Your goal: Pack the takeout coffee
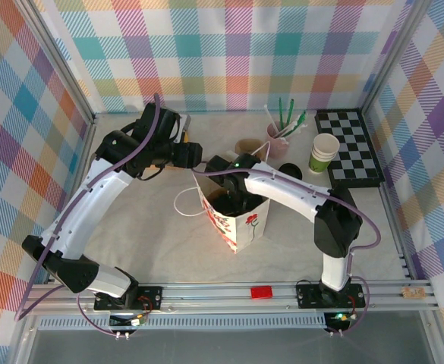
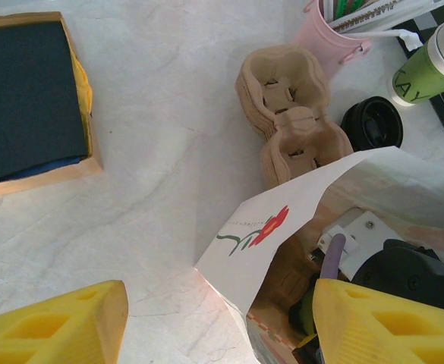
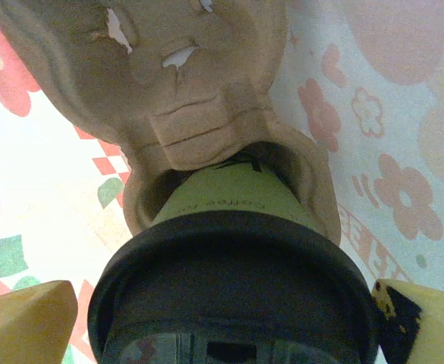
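Coffee (image 3: 229, 197) sits between the fingers of my right gripper (image 3: 222, 315), down inside the white bag (image 1: 244, 227), seated in the pulp carrier (image 3: 184, 91); whether they pinch its black lid I cannot tell.

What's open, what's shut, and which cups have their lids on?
white paper bag: open, upright.
takeout coffee: lid on, seated in a cardboard carrier inside the bag.
green cup: lidless, upright.
loose black lid: off, lying on the table.
left gripper: open, held high, clear of the bag's rim.
right gripper: inside the bag, fingers flanking the coffee's lid; grip unclear.
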Robot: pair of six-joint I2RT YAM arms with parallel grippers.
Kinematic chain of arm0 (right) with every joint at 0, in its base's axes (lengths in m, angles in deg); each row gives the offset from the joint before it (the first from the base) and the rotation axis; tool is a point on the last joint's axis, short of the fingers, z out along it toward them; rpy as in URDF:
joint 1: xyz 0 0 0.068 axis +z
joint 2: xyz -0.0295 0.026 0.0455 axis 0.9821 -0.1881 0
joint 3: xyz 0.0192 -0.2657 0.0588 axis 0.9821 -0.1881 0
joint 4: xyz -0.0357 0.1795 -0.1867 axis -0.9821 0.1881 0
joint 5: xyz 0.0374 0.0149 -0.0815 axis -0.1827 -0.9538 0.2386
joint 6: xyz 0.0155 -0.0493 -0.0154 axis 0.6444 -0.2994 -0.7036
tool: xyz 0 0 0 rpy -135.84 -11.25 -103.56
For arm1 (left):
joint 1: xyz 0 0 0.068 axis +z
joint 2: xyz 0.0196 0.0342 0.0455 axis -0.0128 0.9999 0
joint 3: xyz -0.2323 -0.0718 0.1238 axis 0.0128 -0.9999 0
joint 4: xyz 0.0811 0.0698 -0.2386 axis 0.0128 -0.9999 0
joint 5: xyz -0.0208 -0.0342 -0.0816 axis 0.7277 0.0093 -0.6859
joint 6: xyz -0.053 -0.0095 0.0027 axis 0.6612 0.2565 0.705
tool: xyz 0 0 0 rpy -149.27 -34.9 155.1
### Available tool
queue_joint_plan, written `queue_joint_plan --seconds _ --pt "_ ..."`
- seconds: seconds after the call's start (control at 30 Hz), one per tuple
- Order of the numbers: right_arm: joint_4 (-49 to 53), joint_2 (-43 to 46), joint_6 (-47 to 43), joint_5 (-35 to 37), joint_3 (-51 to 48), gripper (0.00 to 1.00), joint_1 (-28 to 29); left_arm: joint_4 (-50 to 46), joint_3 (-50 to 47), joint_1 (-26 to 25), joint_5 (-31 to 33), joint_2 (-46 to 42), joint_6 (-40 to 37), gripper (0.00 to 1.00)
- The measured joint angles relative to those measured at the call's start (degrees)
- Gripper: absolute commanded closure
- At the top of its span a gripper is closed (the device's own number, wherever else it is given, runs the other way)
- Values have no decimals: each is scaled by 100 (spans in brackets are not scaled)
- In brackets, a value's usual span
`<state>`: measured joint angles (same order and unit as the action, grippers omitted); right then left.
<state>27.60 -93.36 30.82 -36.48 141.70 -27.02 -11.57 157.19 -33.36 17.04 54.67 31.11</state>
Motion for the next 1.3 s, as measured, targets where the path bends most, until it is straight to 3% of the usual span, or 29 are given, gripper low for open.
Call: queue_joint_plan --seconds 0.83,1.3 --pt "914 210 0 315 981 1 247 9 0 0 133 -192 4 28" --pt "1449 446 -24 514 2205 1 409 7 -2 0 302 -450 20 27"
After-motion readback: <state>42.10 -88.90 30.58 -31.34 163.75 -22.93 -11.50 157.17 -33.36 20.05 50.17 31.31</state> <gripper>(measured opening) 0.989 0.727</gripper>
